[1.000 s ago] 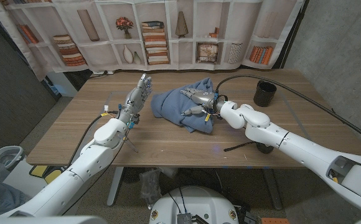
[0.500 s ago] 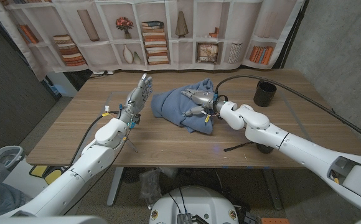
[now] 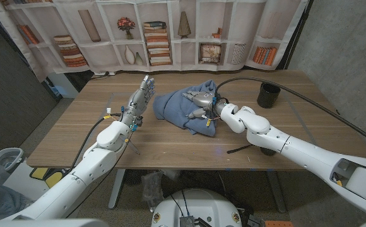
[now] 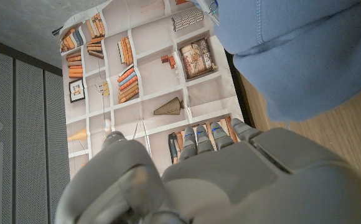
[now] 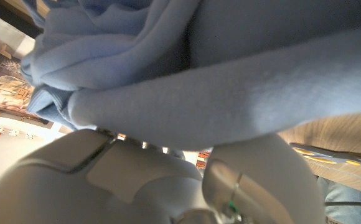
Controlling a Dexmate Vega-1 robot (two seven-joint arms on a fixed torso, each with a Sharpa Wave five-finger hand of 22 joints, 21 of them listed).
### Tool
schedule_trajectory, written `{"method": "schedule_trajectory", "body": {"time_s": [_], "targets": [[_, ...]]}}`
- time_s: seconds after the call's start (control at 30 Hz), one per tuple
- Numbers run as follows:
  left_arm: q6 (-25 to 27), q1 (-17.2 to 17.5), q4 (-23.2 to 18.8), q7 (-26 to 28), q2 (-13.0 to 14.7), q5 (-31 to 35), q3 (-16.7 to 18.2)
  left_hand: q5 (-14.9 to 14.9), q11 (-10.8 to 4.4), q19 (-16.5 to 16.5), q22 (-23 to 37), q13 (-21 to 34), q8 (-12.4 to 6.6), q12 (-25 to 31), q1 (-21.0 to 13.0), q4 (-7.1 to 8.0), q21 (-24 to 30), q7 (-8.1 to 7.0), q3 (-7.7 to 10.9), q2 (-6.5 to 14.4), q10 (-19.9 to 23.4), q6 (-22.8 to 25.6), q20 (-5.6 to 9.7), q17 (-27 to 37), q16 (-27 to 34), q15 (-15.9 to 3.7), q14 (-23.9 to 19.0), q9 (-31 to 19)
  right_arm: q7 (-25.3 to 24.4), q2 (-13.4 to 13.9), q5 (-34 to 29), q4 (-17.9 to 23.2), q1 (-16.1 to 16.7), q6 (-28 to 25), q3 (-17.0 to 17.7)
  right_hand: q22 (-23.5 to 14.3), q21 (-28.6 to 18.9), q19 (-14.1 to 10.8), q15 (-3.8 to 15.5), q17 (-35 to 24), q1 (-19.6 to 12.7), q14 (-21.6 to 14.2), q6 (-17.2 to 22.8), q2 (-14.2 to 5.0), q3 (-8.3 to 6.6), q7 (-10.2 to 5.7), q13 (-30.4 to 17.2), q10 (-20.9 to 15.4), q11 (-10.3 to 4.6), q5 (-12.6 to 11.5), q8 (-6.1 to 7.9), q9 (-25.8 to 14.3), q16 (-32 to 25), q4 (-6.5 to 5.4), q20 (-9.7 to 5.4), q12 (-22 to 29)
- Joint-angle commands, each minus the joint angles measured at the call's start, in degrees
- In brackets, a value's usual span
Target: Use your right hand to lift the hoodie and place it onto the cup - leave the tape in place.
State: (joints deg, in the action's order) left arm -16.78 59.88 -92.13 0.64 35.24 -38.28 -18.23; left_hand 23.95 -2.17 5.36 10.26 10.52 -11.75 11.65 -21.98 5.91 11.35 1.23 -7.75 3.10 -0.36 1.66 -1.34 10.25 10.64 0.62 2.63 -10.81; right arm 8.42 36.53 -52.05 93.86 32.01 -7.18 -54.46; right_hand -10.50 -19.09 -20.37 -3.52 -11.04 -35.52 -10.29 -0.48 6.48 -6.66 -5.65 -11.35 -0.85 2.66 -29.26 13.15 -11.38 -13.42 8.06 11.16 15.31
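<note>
Hoodie (image 3: 183,107), a blue crumpled heap, lies on the desk (image 3: 76,135) near its middle, toward twelve o'clock from the robot. The right hand (image 3: 199,104) is on top of the heap's three o'clock side, fingers dug into the folds; whether it has actually closed on the fabric I cannot tell, though the right wrist view shows a thick roll of blue cloth pressed right against the palm. The black cup (image 3: 268,95) stands at about two o'clock, well apart from the hoodie, across a bare stretch of wood. The left hand (image 3: 139,101) stands upright at eleven o'clock just beside the cloth, fingers apart, holding nothing. I cannot make out any tape on the desk; it may sit under the heap.

Risks, as I judge them: a shallow pinch on one fold could let the bulk slide free as it rises. A trailing sleeve could sweep the cup over on the way across. If the tape is beneath or caught in the fabric, lifting could drag it along
</note>
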Motion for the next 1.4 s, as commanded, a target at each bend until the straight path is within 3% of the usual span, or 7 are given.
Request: {"method": "schedule_trajectory", "body": {"time_s": [0.03,0.47,0.7,0.73,0.87,1.1,1.4], "targets": [[-0.3,0.4,-0.1,-0.2,0.1,-0.1,0.2,0.1,-0.56,0.0,0.2,0.3,0.13,0.0,-0.4,-0.05,-0.1,-0.36,-0.47,0.3,0.2,0.3,-0.45,0.3,0.3,-0.03,-0.2,-0.1,1.5,-0.7,-1.4,-0.5,-0.1,-1.6,-0.5,-0.2,-0.7,-13.1,0.69,-0.3,-2.0,-2.8,1.5,-0.40,0.06,-0.33,-0.3,-1.8,-0.46,-0.5,0.46,-0.3,-0.7,0.46,-1.43,0.9],[-0.3,0.3,0.3,-0.8,0.1,-0.5,0.1,0.1,-0.76,-0.1,0.2,0.3,0.16,0.0,-0.4,-0.02,0.0,-0.48,-0.71,0.3,0.2,0.3,-0.77,0.3,0.3,1.16,-0.3,-0.1,2.8,-1.4,-1.9,-1.1,-0.3,-3.6,-1.2,-0.2,-1.7,-17.9,1.92,-0.5,-7.6,-7.2,3.7,-1.90,-1.28,-0.71,-0.4,-4.0,-0.53,-0.7,0.77,-0.4,-1.4,1.34,-4.38,1.5],[-0.3,0.2,0.2,-0.9,0.2,-0.4,0.1,0.1,-0.90,0.0,0.2,0.3,0.13,0.1,-0.5,-0.01,0.0,-0.52,-0.81,0.4,0.3,0.4,-1.07,0.3,0.3,1.02,-0.3,-0.1,2.5,-1.5,-2.9,-1.3,-0.5,-4.3,-1.8,-0.4,-2.4,-21.0,4.02,-1.0,-12.8,-10.8,5.8,-3.42,-2.50,-1.46,-0.5,-6.6,-1.32,-0.3,1.15,-0.6,-2.1,1.48,-7.83,2.3],[-0.2,0.1,0.1,-0.9,0.2,-0.4,0.1,0.1,-0.87,0.0,0.2,0.3,0.13,0.1,-0.5,-0.01,0.0,-0.51,-0.82,0.4,0.3,0.4,-1.09,0.3,0.3,0.98,-0.3,-0.1,2.7,-1.6,-3.1,-1.2,-0.5,-4.5,-1.8,-0.4,-2.4,-21.3,4.23,-1.1,-13.5,-11.6,6.3,-3.60,-2.59,-1.54,-0.6,-7.2,-2.22,-0.2,1.24,-0.6,-2.3,1.40,-8.13,2.5],[-0.1,0.1,0.0,-0.9,0.3,-0.5,0.1,0.1,-1.03,0.0,0.2,0.3,0.14,0.0,-0.5,-0.01,0.0,-0.51,-0.87,0.4,0.3,0.4,-1.16,0.3,0.3,0.97,-0.3,-0.1,3.1,-1.6,-3.4,-1.3,-0.6,-4.8,-2.1,-0.7,-2.7,-22.9,5.72,-1.7,-15.3,-14.0,14.0,-4.32,-2.25,-2.22,-0.6,-11.2,-2.40,1.1,3.64,-0.8,-2.5,0.44,-9.86,3.8],[-0.1,0.0,0.2,-1.3,0.2,-0.9,0.1,0.1,-0.90,-0.1,0.2,0.3,0.13,0.0,-0.5,0.00,0.1,-0.46,-0.95,0.4,0.3,0.4,-1.28,0.3,0.3,0.93,-0.3,-0.1,2.2,-1.5,-2.6,-1.5,-0.5,-4.1,-1.9,-1.2,-4.0,-25.8,8.03,-3.3,-17.0,-20.6,17.9,-5.57,-1.83,-3.73,-0.9,-15.2,-3.13,2.5,4.69,-1.5,-5.0,-0.14,-13.69,5.3],[-0.2,-0.2,0.5,-1.4,0.0,-0.9,0.0,0.1,-1.08,-0.1,0.2,0.3,0.17,0.0,-0.5,0.02,0.1,-0.58,-1.09,0.5,0.2,0.3,-1.42,0.3,0.3,0.96,-0.3,-0.1,0.1,-1.5,-1.3,-2.3,-0.4,-2.3,-1.7,-2.1,-5.9,-27.9,11.23,-4.7,-20.4,-26.9,22.8,-7.48,-2.15,-4.77,0.0,-25.6,-3.11,4.1,6.36,-2.4,-6.8,0.20,-16.53,8.4]]}}
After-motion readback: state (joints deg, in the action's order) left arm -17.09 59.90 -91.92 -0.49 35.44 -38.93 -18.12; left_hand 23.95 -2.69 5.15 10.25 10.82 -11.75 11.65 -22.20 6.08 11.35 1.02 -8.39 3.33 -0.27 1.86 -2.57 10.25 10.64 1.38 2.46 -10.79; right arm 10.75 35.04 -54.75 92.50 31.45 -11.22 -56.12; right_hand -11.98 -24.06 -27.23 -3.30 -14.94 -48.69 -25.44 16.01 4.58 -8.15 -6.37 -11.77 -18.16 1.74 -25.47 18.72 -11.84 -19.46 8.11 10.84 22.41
